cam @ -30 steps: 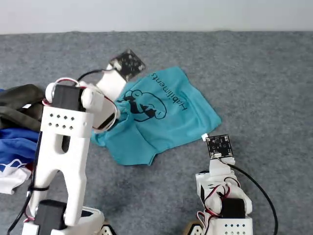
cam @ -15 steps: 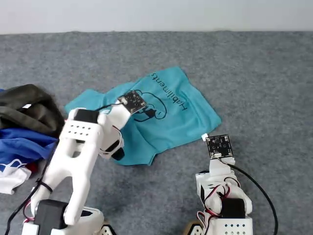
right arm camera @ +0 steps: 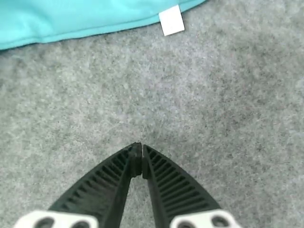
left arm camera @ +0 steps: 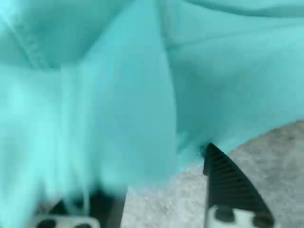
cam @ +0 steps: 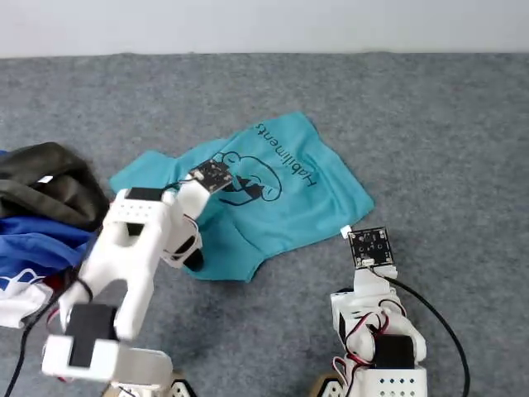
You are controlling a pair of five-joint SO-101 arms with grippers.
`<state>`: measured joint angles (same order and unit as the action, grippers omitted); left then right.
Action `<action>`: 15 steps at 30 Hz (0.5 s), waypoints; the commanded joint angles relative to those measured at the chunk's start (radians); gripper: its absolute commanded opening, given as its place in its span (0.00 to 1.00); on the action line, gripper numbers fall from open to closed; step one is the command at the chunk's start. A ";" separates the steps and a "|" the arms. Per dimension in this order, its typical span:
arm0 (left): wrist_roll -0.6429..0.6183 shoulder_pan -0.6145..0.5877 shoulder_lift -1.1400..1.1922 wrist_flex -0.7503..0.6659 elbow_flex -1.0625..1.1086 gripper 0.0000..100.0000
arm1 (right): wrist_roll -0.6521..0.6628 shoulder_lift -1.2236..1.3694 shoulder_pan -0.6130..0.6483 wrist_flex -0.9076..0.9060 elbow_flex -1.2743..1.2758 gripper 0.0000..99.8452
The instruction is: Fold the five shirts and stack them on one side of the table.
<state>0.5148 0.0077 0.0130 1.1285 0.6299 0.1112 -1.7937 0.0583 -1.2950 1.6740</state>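
arms x2: L arm [cam: 124, 256], R arm [cam: 376, 339] | teal shirt [cam: 285, 203] x1 | heaped garments x3: dark one [cam: 41, 182], blue one [cam: 33, 244], white one [cam: 16, 304]

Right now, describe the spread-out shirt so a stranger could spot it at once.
On the grey table, look to the middle, away from the heap of clothes at the left edge. The teal shirt lies spread there. It alone is teal, with a dark printed figure.

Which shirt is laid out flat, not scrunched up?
The teal shirt, spread open in the middle of the table, print showing. The dark shirt and blue shirt lie bunched together at its edge.
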 commanded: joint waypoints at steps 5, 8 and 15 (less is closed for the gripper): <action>0.009 0.000 0.152 0.069 -0.174 0.22 | -0.006 -0.012 0.002 -0.008 0.009 0.01; 0.011 0.012 0.178 0.074 -0.177 0.17 | -0.006 -0.012 0.002 -0.008 0.009 0.01; 0.078 0.061 0.184 0.091 -0.142 0.01 | -0.006 -0.012 0.002 -0.008 0.009 0.01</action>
<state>0.5623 0.0598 0.2018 1.2114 0.4841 0.1112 -1.7937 0.0583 -1.2950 1.6740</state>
